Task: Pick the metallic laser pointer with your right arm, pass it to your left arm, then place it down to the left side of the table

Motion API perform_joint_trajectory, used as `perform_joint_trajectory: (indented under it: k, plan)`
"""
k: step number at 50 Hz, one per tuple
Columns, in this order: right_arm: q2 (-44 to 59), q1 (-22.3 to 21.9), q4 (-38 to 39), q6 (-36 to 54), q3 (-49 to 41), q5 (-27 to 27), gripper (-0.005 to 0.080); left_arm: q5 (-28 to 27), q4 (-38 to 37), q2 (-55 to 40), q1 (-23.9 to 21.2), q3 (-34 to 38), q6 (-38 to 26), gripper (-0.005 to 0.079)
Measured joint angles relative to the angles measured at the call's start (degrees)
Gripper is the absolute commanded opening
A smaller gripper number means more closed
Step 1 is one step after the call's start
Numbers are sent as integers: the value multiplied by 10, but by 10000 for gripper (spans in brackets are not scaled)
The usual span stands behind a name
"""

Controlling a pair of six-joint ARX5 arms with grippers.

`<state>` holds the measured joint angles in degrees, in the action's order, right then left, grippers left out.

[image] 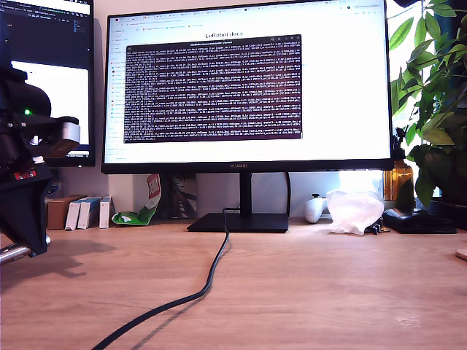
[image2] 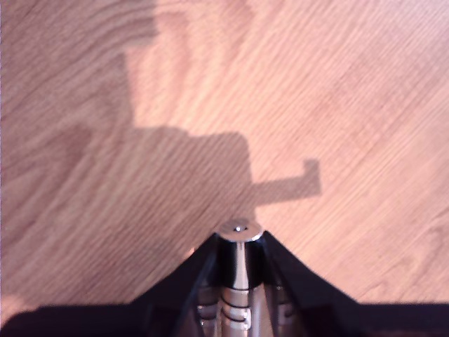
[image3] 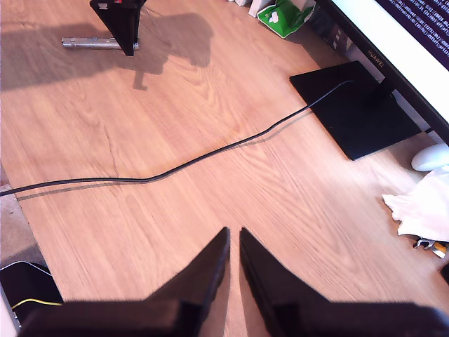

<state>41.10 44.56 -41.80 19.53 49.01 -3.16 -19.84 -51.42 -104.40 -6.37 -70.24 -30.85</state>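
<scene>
The metallic laser pointer (image2: 239, 263) is a slim silver cylinder clamped between the dark jaws of my first gripper (image2: 238, 239), its end cap poking out past the tips. In the exterior view this gripper (image: 26, 244) hangs at the far left, with the pointer (image: 13, 252) held level just above the table (image: 328, 292). The second wrist view shows the same pointer (image3: 91, 43) lying crosswise in my first gripper (image3: 128, 43). My second gripper (image3: 233, 235) hovers high over the table (image3: 140, 126), its fingers almost touching with nothing between them. It is outside the exterior view.
A black cable (image: 211, 277) runs across the table from the monitor base (image: 241, 222); it also shows as the cable (image3: 210, 154) in the second wrist view. A large monitor (image: 248, 80), small boxes (image: 80, 213), a crumpled white cloth (image: 354, 211) and a plant (image: 438, 109) line the back.
</scene>
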Motion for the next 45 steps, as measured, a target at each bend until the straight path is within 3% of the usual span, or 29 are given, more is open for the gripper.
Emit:
perform_joint_trajectory:
  k: [4, 28, 33, 39, 45]
  plan:
    - [0, 0, 0, 0, 0, 0, -12, 0, 3, 0, 0, 0, 0, 230]
    - [0, 0, 17, -8, 0, 0, -12, -3, 1, 0, 0, -4, 18, 228]
    - [0, 0, 31, -14, 0, 0, -12, -7, -5, 0, 0, -21, 28, 143]
    - [0, 0, 51, -15, 0, 0, -12, -9, -21, 0, 0, -66, 34, -25]
    - [0, 0, 64, -15, 0, 0, -12, -9, -26, 0, 0, -103, 34, -21]
